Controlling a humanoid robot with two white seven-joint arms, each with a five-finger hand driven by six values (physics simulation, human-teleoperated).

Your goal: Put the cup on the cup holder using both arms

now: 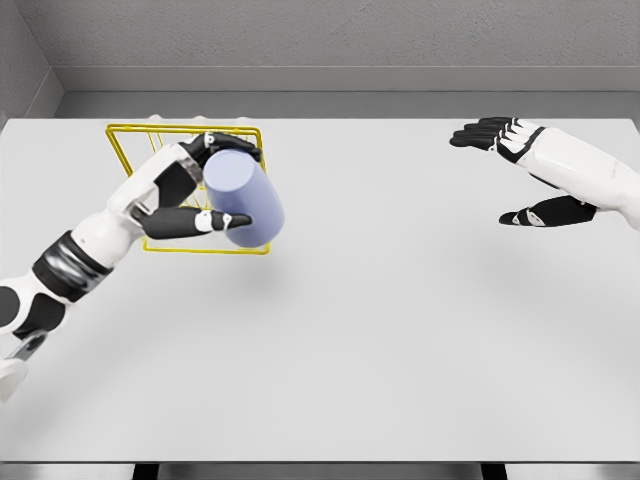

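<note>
One cup [243, 199] sits gripped in the left hand [200, 190], over the cup holder [125, 131].

Matt lavender cup [243, 200], smooth like plastic; thin glossy yellow wire cup holder [184, 131] near the bench's far left corner; bench [380, 330] matt, smooth pale grey

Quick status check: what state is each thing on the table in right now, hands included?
Cup: gripped in the left hand, tilted, over the holder.
Holder: yellow wire frame on the table, no cup seated yet.
Left hand: fingers closed around the cup.
Right hand: open, holding nothing, over the table's right side.
</note>
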